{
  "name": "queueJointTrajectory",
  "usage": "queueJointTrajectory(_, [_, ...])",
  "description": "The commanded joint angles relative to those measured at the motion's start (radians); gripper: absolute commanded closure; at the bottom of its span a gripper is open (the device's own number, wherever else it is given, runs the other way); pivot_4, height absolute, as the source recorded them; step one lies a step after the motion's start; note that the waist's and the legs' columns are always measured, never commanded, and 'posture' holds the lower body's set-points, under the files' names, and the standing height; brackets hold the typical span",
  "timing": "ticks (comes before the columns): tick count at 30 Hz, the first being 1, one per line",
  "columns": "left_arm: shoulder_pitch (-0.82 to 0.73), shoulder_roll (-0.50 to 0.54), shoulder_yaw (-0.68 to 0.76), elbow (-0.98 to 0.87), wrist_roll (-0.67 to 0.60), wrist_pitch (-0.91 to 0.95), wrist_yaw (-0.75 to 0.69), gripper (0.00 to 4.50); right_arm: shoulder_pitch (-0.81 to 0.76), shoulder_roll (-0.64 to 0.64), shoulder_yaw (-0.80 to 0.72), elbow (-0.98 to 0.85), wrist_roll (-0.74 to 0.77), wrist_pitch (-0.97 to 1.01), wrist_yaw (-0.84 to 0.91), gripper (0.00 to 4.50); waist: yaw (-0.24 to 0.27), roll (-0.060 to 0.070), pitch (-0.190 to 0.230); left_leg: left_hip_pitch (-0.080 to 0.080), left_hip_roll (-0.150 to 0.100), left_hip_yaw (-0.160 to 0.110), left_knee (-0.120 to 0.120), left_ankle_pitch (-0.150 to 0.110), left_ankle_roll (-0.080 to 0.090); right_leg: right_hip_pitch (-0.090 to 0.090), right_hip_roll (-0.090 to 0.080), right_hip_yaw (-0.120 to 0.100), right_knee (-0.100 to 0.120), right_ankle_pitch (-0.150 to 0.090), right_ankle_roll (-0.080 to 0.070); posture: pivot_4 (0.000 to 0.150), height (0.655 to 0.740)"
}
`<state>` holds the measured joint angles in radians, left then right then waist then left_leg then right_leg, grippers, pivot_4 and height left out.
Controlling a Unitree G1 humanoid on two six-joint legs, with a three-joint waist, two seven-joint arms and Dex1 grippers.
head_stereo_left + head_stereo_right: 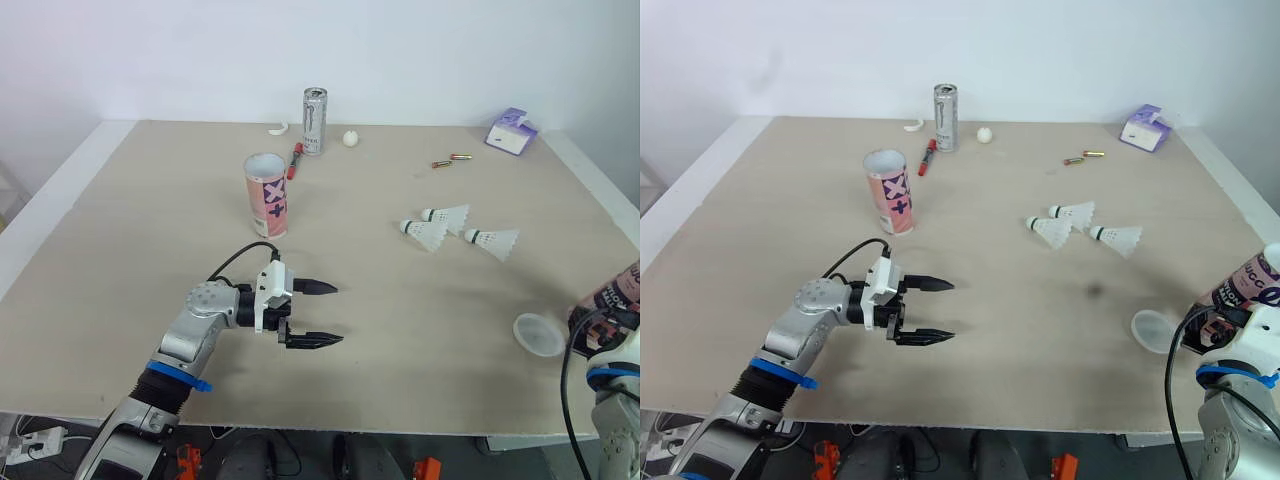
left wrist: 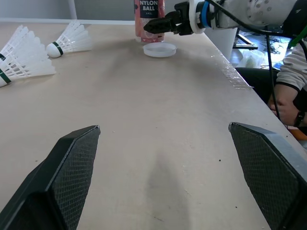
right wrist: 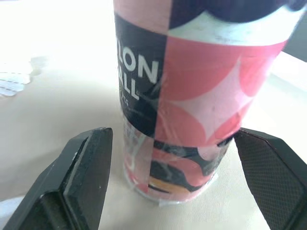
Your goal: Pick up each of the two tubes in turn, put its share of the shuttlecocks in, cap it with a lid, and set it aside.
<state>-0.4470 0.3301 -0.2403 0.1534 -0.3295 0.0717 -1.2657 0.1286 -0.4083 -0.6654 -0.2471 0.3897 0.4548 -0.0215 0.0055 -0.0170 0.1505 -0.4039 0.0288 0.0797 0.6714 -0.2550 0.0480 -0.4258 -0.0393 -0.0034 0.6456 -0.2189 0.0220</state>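
the tube (image 3: 192, 105) is patterned pink, black and white; shuttlecocks (image 1: 428, 235) white, can (image 1: 314, 121) silver.

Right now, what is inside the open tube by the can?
The tube is uncapped; only its pale upper inner wall shows. Nothing sticks out; its bottom is hidden.

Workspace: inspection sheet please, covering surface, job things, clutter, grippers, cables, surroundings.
Surface: light wooden tabletop.
Job's things: pink patterned cardboard tube upright, top open, back left; second pink tube upright at right edge; clear round plastic lid flat beside it; three white plastic shuttlecocks lying together, right of centre.
Clutter: silver drink can, red marker pen, small white ball, purple tissue box, at the back.
Grippers: left gripper open, holding nothing; right gripper open, fingers either side of second pink tube.
Cables: black cable looped at left wrist.
Surroundings: white wall; person's sleeve beside the table.
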Motion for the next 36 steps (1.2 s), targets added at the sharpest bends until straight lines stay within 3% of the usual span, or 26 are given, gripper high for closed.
queueJointTrajectory(1, [-0.008, -0.001, -0.001, -0.012, 0.0, -0.012, -0.001, 0.0, 0.027, 0.0, 0.002, -0.134, 0.02, 0.05, 0.006, 0.19, 0.0, 0.0, 0.0, 0.0, 0.0, 0.0, 0.0, 0.0, 0.0, 0.0, 0.0, 0.0, 0.0, 0.0, 0.0, 0.15, 0.74])
queueJointTrajectory(11, [0.009, 0.003, 0.009, -0.016, 0.0, -0.011, 0.018, 0.0, 0.1, 0.048, 0.133, -0.4, 0.06, 0.205, 0.012, 0.19, 0.001, 0.0, 0.0, 0.0, 0.001, -0.001, 0.0, 0.0, 0.0, 0.0, 0.0, -0.001, 0.0, 0.0, 0.0, 0.15, 0.74])
queueJointTrajectory(23, [0.015, 0.009, 0.009, -0.016, 0.008, -0.017, 0.028, 0.0, -0.034, 0.045, 0.324, -0.371, -0.008, 0.16, 0.069, 0.19, 0.001, 0.0, 0.0, -0.001, 0.0, -0.001, 0.0, 0.0, 0.0, 0.0, 0.0, -0.003, 0.0, -0.001, -0.001, 0.15, 0.74])
queueJointTrajectory(31, [0.013, 0.0, 0.064, 0.014, 0.018, -0.031, 0.129, 0.0, -0.188, -0.047, 0.457, -0.219, 0.023, -0.01, 0.39, 0.19, 0.0, -0.001, 0.001, -0.001, 0.0, -0.001, 0.0, 0.0, 0.0, -0.001, 0.001, -0.003, 0.0, -0.001, 0.0, 0.15, 0.74])
queueJointTrajectory(36, [0.004, -0.02, 0.135, 0.052, 0.04, -0.014, 0.304, 0.0, -0.265, -0.124, 0.567, -0.085, 0.047, -0.18, 0.737, 0.19, 0.001, -0.003, 0.002, -0.001, 0.0, -0.002, 0.0, 0.0, 0.001, 0.0, 0.001, -0.004, 0.0, -0.001, 0.001, 0.15, 0.74])
